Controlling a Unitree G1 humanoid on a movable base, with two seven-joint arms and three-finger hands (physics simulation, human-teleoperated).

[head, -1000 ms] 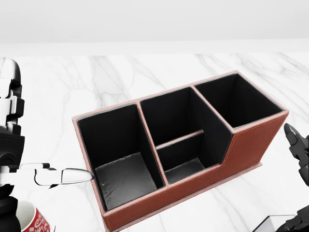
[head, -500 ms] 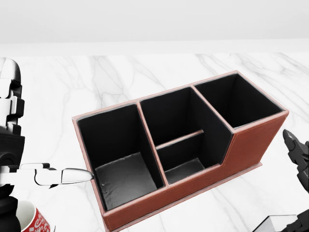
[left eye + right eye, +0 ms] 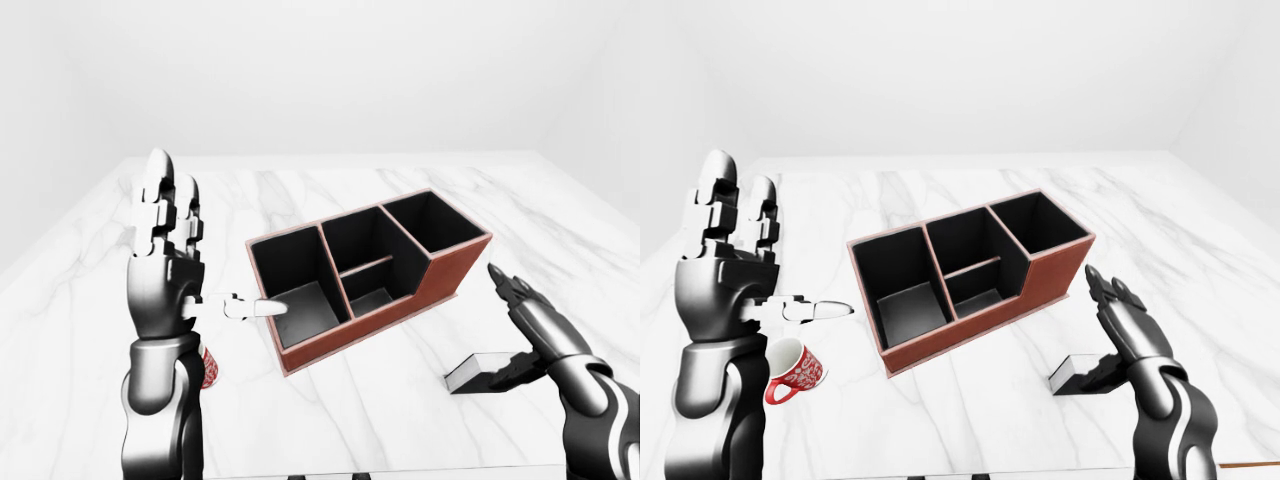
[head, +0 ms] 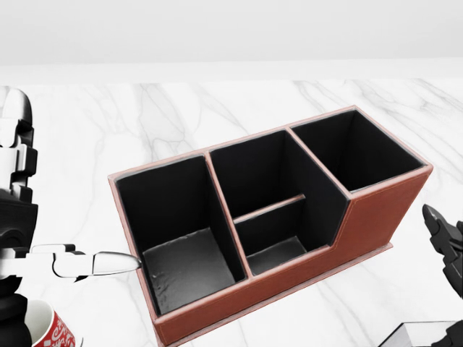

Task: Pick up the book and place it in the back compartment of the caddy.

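White marble is carrying everything here, and the book (image 3: 478, 372) is lying flat on the counter (image 3: 330, 410) near its lower right corner in the left-eye view, showing a pale edge and a dark cover. The right hand (image 3: 528, 318) is hovering just over and beside the book's right end with its fingers spread, grasping nothing; whether a fingertip is touching the cover I cannot tell. The book's long axis is running left to right, so its free end is pointing toward the caddy (image 3: 970, 275). The caddy is standing to the upper left of the book, apart from it. The left hand (image 3: 728, 280) is standing upright and released to the left of the caddy, above the red mug (image 3: 795, 372), so the right hand is clearly the nearer one.
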